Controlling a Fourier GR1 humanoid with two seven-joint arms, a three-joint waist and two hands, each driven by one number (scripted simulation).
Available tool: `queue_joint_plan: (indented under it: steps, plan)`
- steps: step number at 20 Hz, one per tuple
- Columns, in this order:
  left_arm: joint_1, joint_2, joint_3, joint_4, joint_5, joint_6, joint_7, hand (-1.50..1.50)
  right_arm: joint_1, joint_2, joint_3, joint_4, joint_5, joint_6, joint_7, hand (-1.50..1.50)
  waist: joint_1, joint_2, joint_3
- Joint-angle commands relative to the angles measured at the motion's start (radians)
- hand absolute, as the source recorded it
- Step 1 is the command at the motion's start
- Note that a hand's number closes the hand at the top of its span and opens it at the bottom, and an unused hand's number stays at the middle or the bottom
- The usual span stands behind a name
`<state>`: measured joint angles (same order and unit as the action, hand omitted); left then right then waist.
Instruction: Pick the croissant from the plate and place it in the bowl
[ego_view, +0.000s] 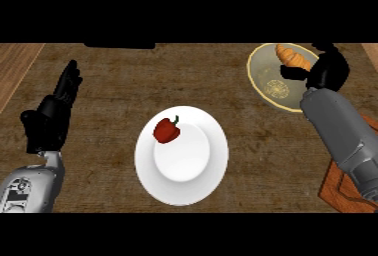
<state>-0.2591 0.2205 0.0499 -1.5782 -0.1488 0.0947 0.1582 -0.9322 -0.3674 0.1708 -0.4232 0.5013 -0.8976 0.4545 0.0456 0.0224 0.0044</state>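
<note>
The croissant (292, 56) is over the inside of the yellowish bowl (267, 86) at the back right of the counter. My right hand (330, 70) is over the bowl's right side, its fingers and thumb curled round the croissant's right end. Whether the croissant rests on the bowl's bottom I cannot tell. The white plate (184, 170) lies in the middle of the counter with only a red bell pepper (167, 130) on its upper left part. My left hand (49, 117) rests open at the left, fingers pointing up, away from the plate.
A wooden cutting board (341, 192) lies at the lower right, partly under my right forearm. A dark object (118, 45) sits at the counter's far edge, left of centre. A lighter wooden strip (13, 65) runs along the far left.
</note>
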Motion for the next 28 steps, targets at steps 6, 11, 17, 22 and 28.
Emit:
queue_joint_plan:
  steps: [6,11,17,22,28]
  plan:
    - [0.013,-0.018,-0.025,-0.010,-0.025,0.009,-0.016,0.00,0.051,0.010,-0.217,-0.039,-0.233,0.019,-0.445,-1.50,0.012,0.005,0.001]
    - [0.004,-0.014,0.003,0.041,-0.027,0.015,-0.035,0.00,0.052,-0.005,-0.325,-0.030,-0.323,0.060,-0.585,-1.50,-0.019,-0.010,-0.002]
    - [0.040,-0.015,0.026,0.037,-0.019,0.011,-0.045,0.00,0.183,0.013,-0.389,-0.166,-0.422,0.156,-0.683,-1.50,-0.045,-0.022,-0.004]
    - [0.055,-0.005,0.025,-0.031,-0.031,0.011,0.026,0.00,0.431,0.008,-0.397,-0.429,-0.513,0.301,-0.716,-1.50,-0.073,-0.033,-0.005]
    - [0.043,0.013,0.061,-0.018,-0.013,-0.004,0.024,0.00,0.716,0.057,-0.321,-0.782,-0.534,0.368,-0.685,-1.50,-0.071,-0.029,-0.005]
